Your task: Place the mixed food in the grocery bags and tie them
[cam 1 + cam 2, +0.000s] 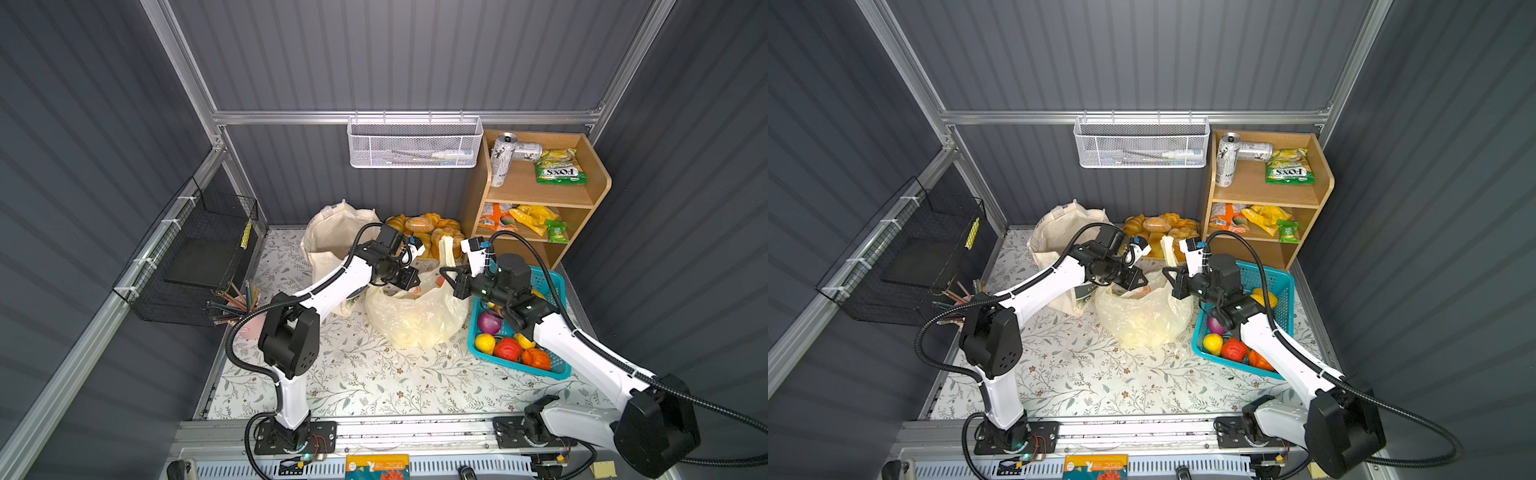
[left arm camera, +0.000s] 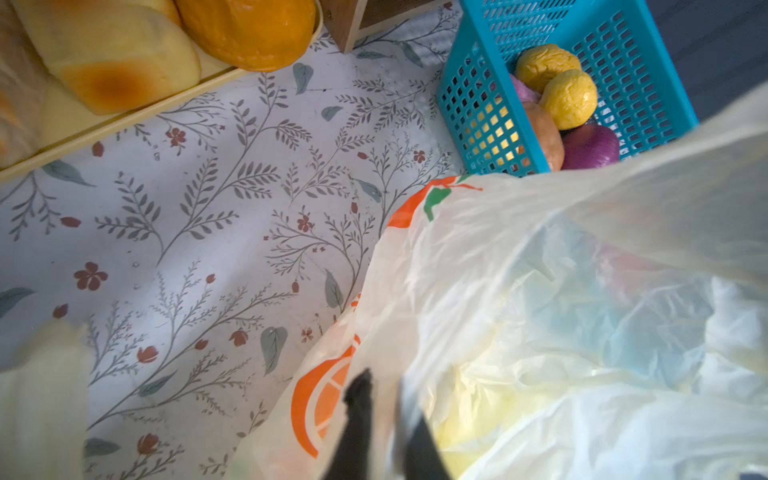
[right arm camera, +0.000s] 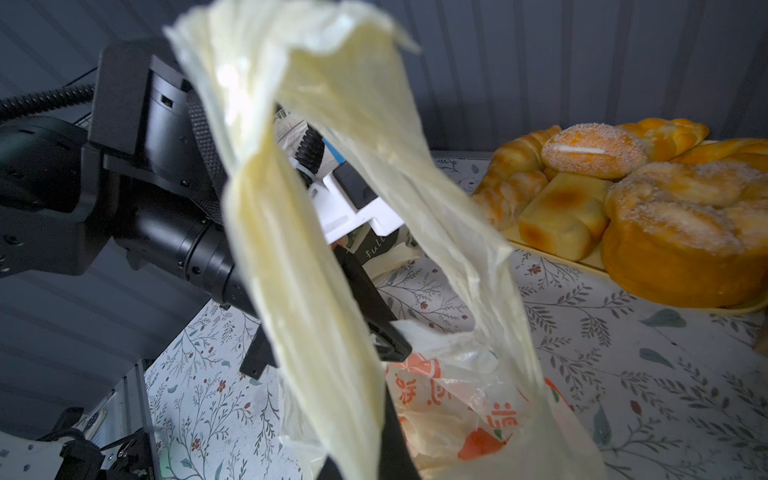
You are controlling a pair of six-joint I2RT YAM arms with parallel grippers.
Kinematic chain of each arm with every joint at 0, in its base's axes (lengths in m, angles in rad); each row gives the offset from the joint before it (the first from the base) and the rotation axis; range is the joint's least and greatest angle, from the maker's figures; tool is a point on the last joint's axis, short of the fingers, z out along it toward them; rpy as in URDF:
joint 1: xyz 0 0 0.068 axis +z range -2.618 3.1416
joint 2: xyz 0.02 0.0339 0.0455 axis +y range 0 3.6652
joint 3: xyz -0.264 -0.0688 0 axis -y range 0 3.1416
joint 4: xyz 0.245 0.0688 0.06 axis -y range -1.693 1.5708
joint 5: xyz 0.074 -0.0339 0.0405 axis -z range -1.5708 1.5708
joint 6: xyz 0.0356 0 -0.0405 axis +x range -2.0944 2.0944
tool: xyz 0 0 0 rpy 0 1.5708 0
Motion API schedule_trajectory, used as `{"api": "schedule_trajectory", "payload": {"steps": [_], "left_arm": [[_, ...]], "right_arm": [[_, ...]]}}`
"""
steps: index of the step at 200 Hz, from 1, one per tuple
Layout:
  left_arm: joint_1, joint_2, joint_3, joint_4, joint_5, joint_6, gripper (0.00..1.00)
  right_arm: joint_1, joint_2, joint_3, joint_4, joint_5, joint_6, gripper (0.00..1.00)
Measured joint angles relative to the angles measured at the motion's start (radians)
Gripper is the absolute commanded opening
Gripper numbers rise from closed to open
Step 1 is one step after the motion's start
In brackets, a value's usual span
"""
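Of the grocery bags, the cream-yellow plastic bag [image 1: 415,320] [image 1: 1142,320] sits mid-table, and the beige canvas tote [image 1: 332,232] [image 1: 1059,232] stands behind it to the left. My left gripper [image 1: 409,279] [image 1: 1136,279] [image 2: 386,415] is shut on the plastic bag's rim. My right gripper [image 1: 451,277] [image 1: 1173,277] [image 3: 365,457] is shut on a bag handle [image 3: 291,232], which stands up as a loop. Orange print shows on the plastic bag. Mixed food fills the turquoise basket [image 1: 552,370], including a purple onion [image 1: 490,322] and a yellow fruit [image 1: 485,343].
A tray of bread [image 1: 428,232] sits at the back, close behind both grippers. The wooden shelf [image 1: 598,183] at the back right holds cans and a green FOX'S packet [image 1: 561,166]. A cup of pencils [image 1: 237,303] and a black wire basket [image 1: 191,257] are at the left.
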Motion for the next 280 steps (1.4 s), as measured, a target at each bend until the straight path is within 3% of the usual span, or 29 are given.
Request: {"api": "schedule_trajectory", "payload": {"steps": [41, 61, 87, 109, 161, 193, 237, 280], "left_arm": [[0.0, -0.026, 0.001, 0.048, -0.042, -0.046, 0.0], [0.0, -0.083, -0.007, 0.081, -0.091, -0.077, 0.0], [0.0, -0.194, -0.032, 0.14, -0.152, -0.139, 0.0], [-0.003, -0.246, -0.055, 0.195, -0.185, -0.185, 0.0], [-0.011, -0.219, -0.13, 0.225, -0.211, -0.228, 0.0], [-0.011, -0.215, -0.14, 0.232, -0.201, -0.242, 0.0], [-0.011, -0.24, -0.161, 0.274, -0.167, -0.292, 0.0], [-0.013, -0.314, -0.182, 0.311, -0.138, -0.351, 0.0]], "right_arm": [[-0.04, -0.032, -0.02, 0.0, -0.001, -0.004, 0.11], [-0.066, -0.035, -0.025, -0.006, 0.001, 0.011, 0.41], [-0.128, -0.027, -0.024, -0.041, 0.0, 0.045, 0.6], [-0.158, -0.031, -0.021, -0.094, 0.0, 0.075, 0.69], [-0.211, -0.244, -0.021, -0.288, 0.002, 0.113, 0.76], [-0.301, -0.368, -0.02, -0.467, 0.08, 0.16, 0.76], [-0.349, -0.284, -0.029, -0.719, 0.18, 0.171, 0.76], [-0.349, -0.168, -0.084, -0.792, 0.201, 0.161, 0.8]]}}
